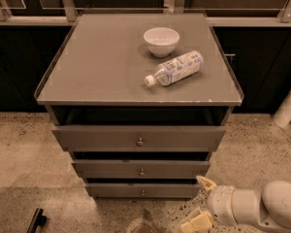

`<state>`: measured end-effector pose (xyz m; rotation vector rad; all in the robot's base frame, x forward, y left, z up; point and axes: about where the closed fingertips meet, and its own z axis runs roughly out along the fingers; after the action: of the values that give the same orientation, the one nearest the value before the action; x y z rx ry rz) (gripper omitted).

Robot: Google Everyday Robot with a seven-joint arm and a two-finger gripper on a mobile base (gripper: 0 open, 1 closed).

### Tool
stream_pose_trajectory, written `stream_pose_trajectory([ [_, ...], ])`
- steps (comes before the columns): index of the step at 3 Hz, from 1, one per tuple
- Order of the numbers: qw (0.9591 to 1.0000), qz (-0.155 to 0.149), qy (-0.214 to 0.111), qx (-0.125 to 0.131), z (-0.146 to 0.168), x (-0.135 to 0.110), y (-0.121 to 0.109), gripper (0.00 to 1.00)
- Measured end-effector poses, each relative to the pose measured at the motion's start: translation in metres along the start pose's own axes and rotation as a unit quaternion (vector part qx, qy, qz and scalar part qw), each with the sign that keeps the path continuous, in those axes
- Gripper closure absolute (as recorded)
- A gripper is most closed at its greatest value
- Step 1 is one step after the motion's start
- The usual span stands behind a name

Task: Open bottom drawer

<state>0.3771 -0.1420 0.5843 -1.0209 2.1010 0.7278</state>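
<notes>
The bottom drawer (143, 190) is the slimmest of three grey-brown fronts, low on the cabinet, with a tiny round knob (143, 193) at its centre. Above it are the middle drawer (141, 169) and the top drawer (138, 138). My gripper (200, 202) is at the lower right, on a white arm (254, 205). It is open, with one cream fingertip (205, 182) up by the bottom drawer's right end and the other (195, 222) low near the floor. It holds nothing and is to the right of the knob.
On the cabinet top (102, 67) stand a white bowl (161, 41) and a plastic bottle (175, 68) lying on its side. Dark cabinets line the back wall. A white post (288, 106) is at right. The floor is speckled stone; a dark object (36, 220) lies bottom left.
</notes>
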Motion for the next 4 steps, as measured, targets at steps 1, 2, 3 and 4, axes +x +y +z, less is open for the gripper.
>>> stream_pose_trajectory([
  [1,0.9992,0.024,-0.029,-0.015,0.039,0.038,-0.024,0.00],
  [2,0.9968,0.042,-0.052,-0.044,0.078,0.062,-0.044,0.00],
  [3,0.9946,0.057,-0.059,-0.064,0.113,0.079,-0.061,0.00],
  [4,0.9943,0.059,-0.061,-0.065,0.115,0.079,-0.060,0.19],
])
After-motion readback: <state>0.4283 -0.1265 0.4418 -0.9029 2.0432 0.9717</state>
